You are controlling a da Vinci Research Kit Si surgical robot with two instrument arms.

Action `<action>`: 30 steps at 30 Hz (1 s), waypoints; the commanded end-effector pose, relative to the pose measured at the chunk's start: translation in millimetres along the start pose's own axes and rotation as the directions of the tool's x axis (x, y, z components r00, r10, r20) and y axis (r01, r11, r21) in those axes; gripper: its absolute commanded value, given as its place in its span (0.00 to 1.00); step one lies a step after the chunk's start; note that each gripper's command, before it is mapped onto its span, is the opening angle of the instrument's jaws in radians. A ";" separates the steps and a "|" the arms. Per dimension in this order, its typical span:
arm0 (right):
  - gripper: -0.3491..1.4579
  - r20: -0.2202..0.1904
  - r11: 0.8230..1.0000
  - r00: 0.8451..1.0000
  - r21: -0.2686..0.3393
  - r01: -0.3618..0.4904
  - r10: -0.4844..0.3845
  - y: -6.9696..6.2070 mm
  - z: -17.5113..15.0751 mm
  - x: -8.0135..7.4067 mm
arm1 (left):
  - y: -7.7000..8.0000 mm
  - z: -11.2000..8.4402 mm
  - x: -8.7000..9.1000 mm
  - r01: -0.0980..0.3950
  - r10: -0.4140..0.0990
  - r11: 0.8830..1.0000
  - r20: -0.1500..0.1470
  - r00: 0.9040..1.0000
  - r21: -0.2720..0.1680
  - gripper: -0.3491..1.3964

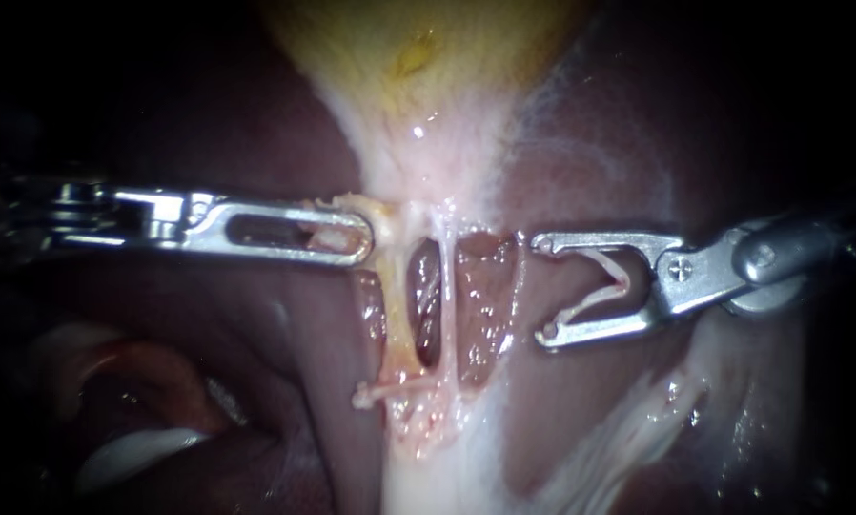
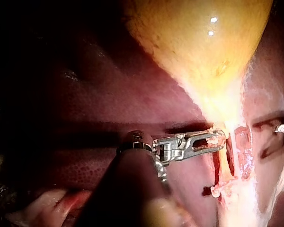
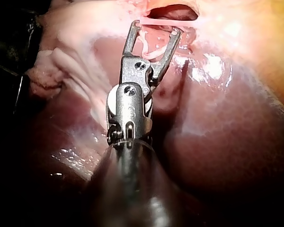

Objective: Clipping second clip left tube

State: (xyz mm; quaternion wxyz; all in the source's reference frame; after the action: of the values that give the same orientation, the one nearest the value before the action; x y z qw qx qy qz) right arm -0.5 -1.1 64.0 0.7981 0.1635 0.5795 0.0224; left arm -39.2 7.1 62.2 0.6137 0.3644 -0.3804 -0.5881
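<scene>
My left instrument (image 1: 356, 236) comes in from the left, and its slotted jaws are shut on pale tissue at the gallbladder's neck, at the top of the left tube (image 1: 399, 315). That yellowish tube runs down beside a thinner pale right tube (image 1: 446, 296), with dark gaps between them. My right instrument (image 1: 544, 289) is to the right of both tubes and touches neither. Its jaws are spread wide and carry a white V-shaped clip (image 1: 600, 283) that touches neither tube. The right wrist view shows that instrument (image 3: 156, 27) with the clip (image 3: 149, 47). The left wrist view shows my left instrument (image 2: 220, 137) gripping.
The yellow gallbladder (image 1: 418, 57) fills the upper middle and narrows toward the tubes. Dark red liver (image 1: 209, 114) lies on both sides. White fatty strands (image 1: 628, 429) run at the lower right. Pale and red tissue folds (image 1: 132, 381) sit at the lower left.
</scene>
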 end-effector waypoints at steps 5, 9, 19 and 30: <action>0.47 -0.003 1.000 1.000 0.009 0.005 -0.005 -0.4 1.2 -0.4 | -1.2 -0.7 0.3 0.006 -0.006 1.000 0.006 1.000 0.008 0.00; 0.47 -0.005 1.000 1.000 0.019 0.013 -0.013 -0.9 3.2 -1.2 | -1.4 -0.7 0.4 0.006 -0.006 1.000 0.007 1.000 0.008 0.00; 0.47 -0.010 0.998 0.999 0.055 -0.043 0.043 -1.8 9.9 -3.6 | -1.4 -0.6 0.4 0.006 -0.006 1.000 0.007 1.000 0.008 0.00; 0.47 -0.032 0.988 0.991 0.090 -0.125 0.129 -1.6 15.1 -4.1 | -1.6 -0.3 0.3 0.007 -0.007 1.000 0.009 1.000 0.007 0.00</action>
State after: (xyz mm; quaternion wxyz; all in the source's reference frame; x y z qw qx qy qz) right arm 12.3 -7.1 71.7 0.7736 0.2389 0.5846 0.0522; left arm -39.6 6.7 60.6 0.6086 0.3655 -0.3841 -0.5903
